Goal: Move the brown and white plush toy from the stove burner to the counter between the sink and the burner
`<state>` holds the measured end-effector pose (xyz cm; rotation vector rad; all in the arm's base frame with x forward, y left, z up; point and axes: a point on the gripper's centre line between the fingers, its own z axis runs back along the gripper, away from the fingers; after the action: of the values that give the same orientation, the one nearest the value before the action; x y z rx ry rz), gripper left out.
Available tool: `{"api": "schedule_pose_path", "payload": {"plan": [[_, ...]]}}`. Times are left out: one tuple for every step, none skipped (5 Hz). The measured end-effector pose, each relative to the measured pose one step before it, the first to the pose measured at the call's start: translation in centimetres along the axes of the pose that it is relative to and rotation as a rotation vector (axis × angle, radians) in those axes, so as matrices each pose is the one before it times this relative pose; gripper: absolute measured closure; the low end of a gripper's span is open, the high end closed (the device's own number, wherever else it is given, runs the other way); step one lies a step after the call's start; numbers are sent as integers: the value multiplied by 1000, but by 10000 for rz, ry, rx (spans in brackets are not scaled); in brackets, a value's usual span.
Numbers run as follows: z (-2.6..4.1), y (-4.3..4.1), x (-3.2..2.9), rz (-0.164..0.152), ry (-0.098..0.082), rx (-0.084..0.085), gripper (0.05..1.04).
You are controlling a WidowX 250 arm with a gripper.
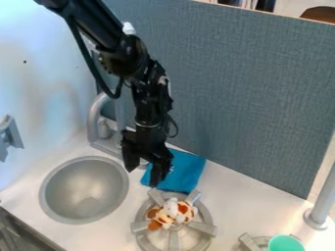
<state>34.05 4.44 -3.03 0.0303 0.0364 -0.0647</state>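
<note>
The black gripper (143, 170) hangs open between the sink and the stove burner, its two fingers spread and pointing down with nothing seen between them. Behind and beside its right finger lies a blue cloth (187, 172), partly hidden by the gripper. A small orange, white and brown plush toy (173, 213) rests on top of the grey burner (206, 228), below and to the right of the gripper.
At left is a round grey sink (83, 190), with a grey faucet (95, 117) behind it. A green cup (285, 243) stands on a second burner at the lower right, near a grey post (322, 206). A blue-grey partition (242, 93) rises behind the counter.
</note>
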Motion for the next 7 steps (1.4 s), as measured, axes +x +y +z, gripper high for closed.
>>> {"api": "schedule_pose_path", "payload": {"plan": [[-1192, -285, -634, -32, 365, -147, 82], [-81, -1543, -562, -1011, 22, -820, 82], [1978, -1984, 562, -857, -613, -412, 82], [-181, -1887, 264, -806, 312, -126, 82], [-3483, -340, 437, 10, 1911, 357, 82], [-998, -351, 1354, 98, 850, 602, 82], [-1193, 242, 664, 203, 834, 204, 82]]}}
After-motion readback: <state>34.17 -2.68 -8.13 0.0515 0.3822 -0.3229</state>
